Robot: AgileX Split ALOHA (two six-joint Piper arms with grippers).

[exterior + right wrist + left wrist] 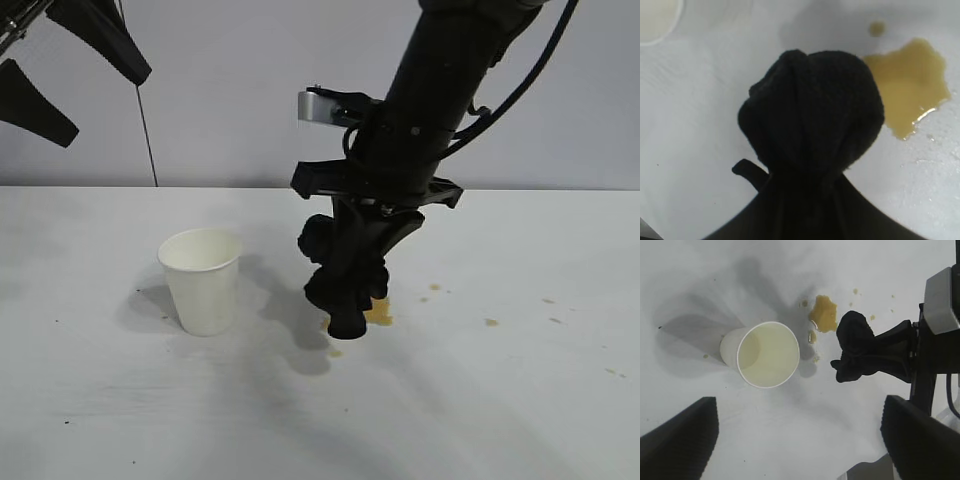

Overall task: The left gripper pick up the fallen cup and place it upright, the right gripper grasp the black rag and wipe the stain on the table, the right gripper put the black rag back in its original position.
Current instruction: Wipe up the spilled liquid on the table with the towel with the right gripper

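The white paper cup (201, 280) stands upright on the table (500, 420), left of centre, and its mouth faces up in the left wrist view (767, 354). My left gripper (110, 108) hangs open high above the table's left side, empty (800, 440). My right gripper (352, 245) is shut on the bunched black rag (345, 295), pointing down at the table's middle. The rag's lower end hangs at the left edge of the yellowish-brown stain (379, 316); I cannot tell whether it touches the table. The right wrist view shows the rag (812, 115) beside the puddle (910, 85).
Small brownish droplets (490, 322) are scattered on the table to the right of the stain, with one more (334, 352) just in front of the rag. A grey wall stands behind the table.
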